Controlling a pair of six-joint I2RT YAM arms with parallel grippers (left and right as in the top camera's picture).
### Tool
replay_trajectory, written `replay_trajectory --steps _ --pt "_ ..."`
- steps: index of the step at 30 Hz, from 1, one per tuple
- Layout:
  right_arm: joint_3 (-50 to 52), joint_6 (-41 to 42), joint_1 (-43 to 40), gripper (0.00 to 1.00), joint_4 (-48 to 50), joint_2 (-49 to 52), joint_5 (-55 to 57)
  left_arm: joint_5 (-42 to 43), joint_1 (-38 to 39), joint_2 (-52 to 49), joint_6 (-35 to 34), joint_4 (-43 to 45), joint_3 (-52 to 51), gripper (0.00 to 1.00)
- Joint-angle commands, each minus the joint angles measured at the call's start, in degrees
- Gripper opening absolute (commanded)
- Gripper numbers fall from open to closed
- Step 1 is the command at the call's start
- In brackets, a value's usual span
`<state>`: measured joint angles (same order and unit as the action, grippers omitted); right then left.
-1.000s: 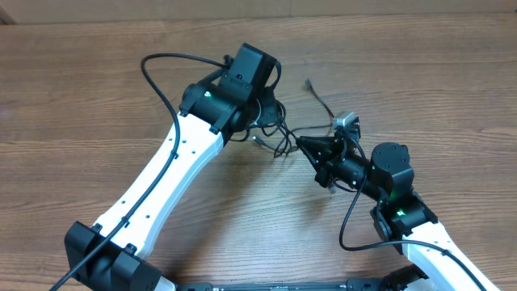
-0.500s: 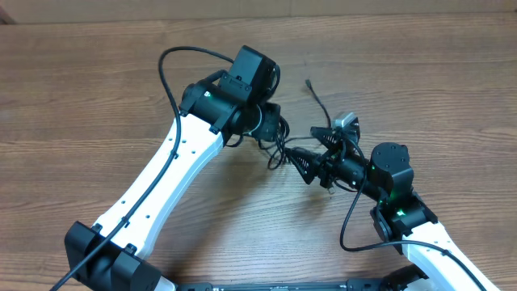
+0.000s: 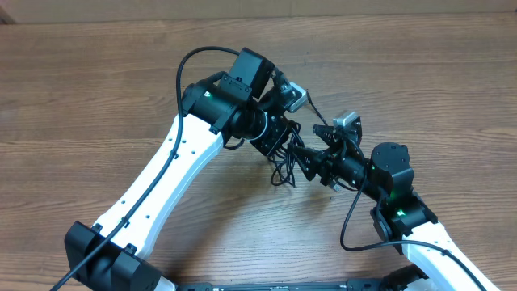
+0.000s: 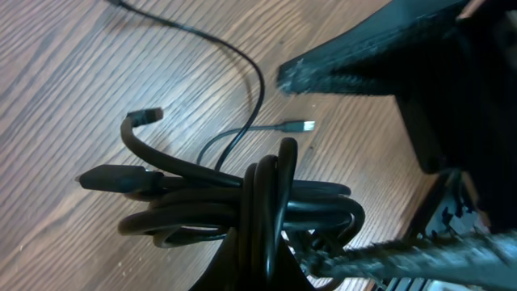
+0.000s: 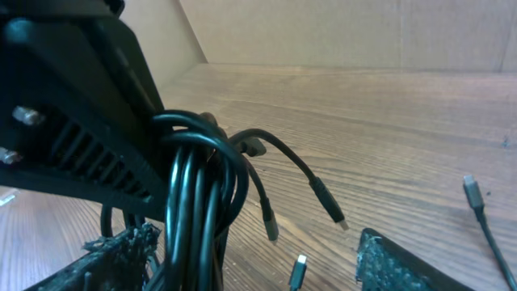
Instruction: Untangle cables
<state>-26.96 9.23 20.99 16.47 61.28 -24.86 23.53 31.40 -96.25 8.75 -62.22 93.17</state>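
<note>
Cables [image 4: 266,202]: knotted bundle betw. closed fingers of L end effector [image 4: 297,170], loose plug ends beyond its tips. R end effector [image 5: 246,246] wide, bundle beside one finger; contact unclear.

Overhead looks down; both close wrist views share the cables [image 4: 266,202].

The thin black flexible cables [image 3: 282,158] are mostly wadded into one tight coil, long loops cinched crosswise by a few turns, just right of the middle of the brown wooden counter [image 3: 97,97]. A slack loop droops toward 6 o'clock. In the left wrist view, a free end sticks out of the coil: a fat black plug at 9; the small silvery plug tip [image 4: 305,126] at 12 is on a separate cable lying on the counter behind.
</note>
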Motion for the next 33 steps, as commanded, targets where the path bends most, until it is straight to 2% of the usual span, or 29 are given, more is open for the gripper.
replay_trajectory --steps 1,3,6,8,11,14,18,23,26,33 --pt "-0.48 -0.61 -0.11 0.69 0.26 -0.72 0.76 3.56 0.13 0.02 3.21 0.52 1.18 0.05" --pt "-0.48 -0.79 -0.11 0.54 0.26 -0.72 0.79 3.54 0.13 0.02 3.21 0.57 1.18 0.04" --pt "-0.48 -0.79 -0.11 0.26 0.26 -0.72 0.79 3.52 0.13 0.02 3.23 0.57 1.18 0.04" --pt "-0.48 -0.79 -0.11 0.15 0.26 -0.72 0.79 3.48 0.13 0.02 2.89 0.74 1.18 0.04" --pt "-0.48 -0.79 -0.11 0.04 0.26 -0.72 0.79 2.75 0.13 0.02 1.27 1.33 1.18 0.04" --pt "-0.48 -0.76 -0.11 0.04 0.07 -0.72 0.79 -0.79 0.11 0.02 -2.6 2.19 1.18 0.04" --pt "-0.48 -0.76 -0.11 0.04 -0.96 -0.72 0.76 -10.78 0.11 0.02 -13.62 3.13 1.18 0.04" --pt "-0.48 -0.76 -0.11 0.04 -2.29 -0.72 0.37 -19.28 0.11 0.02 -25.64 3.8 1.18 0.05" --pt "-0.48 -0.74 -0.11 0.04 -2.75 -0.72 -0.52 -22.86 0.11 0.02 -32.92 3.76 1.18 0.04" --pt "-0.48 -0.74 -0.11 0.04 -3.91 -0.72 -0.94 -27.78 0.11 0.02 -44.24 3.58 1.18 0.04"
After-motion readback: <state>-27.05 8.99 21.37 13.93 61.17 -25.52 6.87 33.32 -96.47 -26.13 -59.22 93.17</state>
